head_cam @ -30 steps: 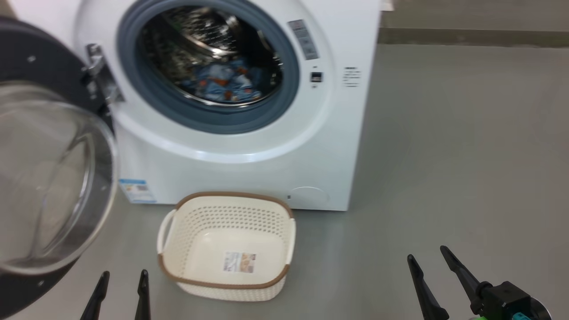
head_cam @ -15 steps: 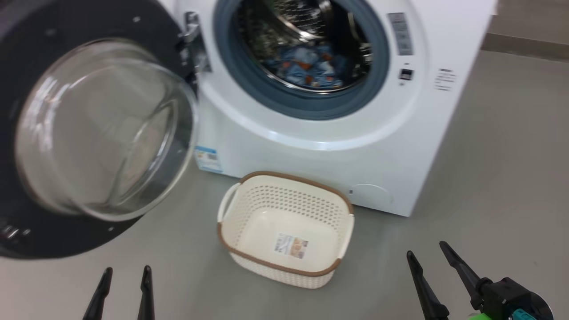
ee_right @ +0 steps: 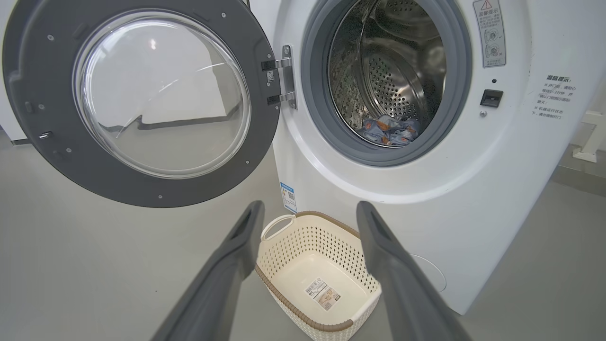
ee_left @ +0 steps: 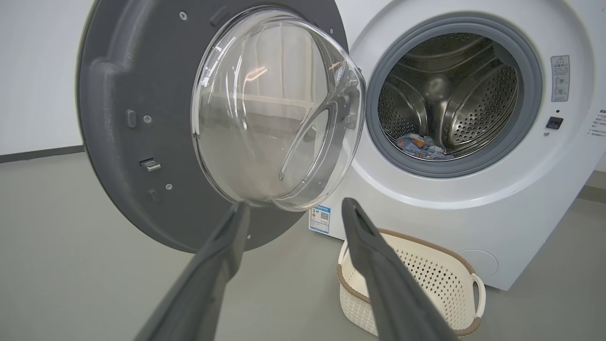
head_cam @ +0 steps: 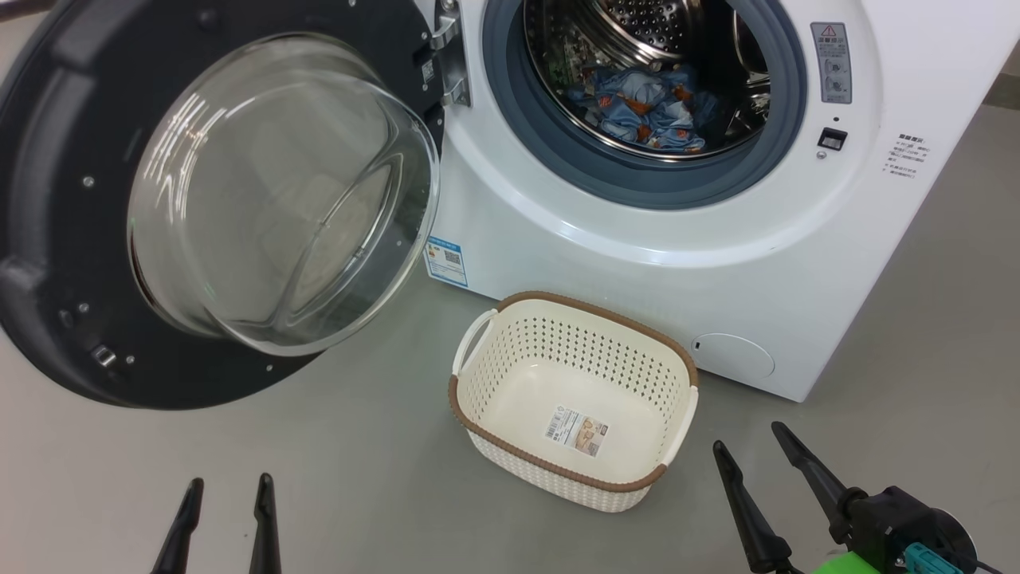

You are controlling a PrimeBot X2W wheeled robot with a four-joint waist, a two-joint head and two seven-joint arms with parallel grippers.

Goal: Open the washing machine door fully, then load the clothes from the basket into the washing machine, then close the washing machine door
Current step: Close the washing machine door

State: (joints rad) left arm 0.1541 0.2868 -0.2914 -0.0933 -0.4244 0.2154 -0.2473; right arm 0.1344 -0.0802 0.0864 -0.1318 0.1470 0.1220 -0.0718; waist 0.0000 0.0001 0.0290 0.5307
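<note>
The head's look has swung left since a second ago, so the washing machine door [head_cam: 64, 199] now shows whole; the things themselves have not shifted. It stands swung wide at the washing machine [head_cam: 637, 263]'s left. The clothes [head_cam: 645, 108] lie in the drum, though how many pieces is hard to tell in the dimness. The basket [head_cam: 510, 367] sits on the floor [head_cam: 358, 462] just before the machine's front. Both arms reach forward, low, short of the basket. The left jaws and right jaws gape wide, holding and touching nothing.
</note>
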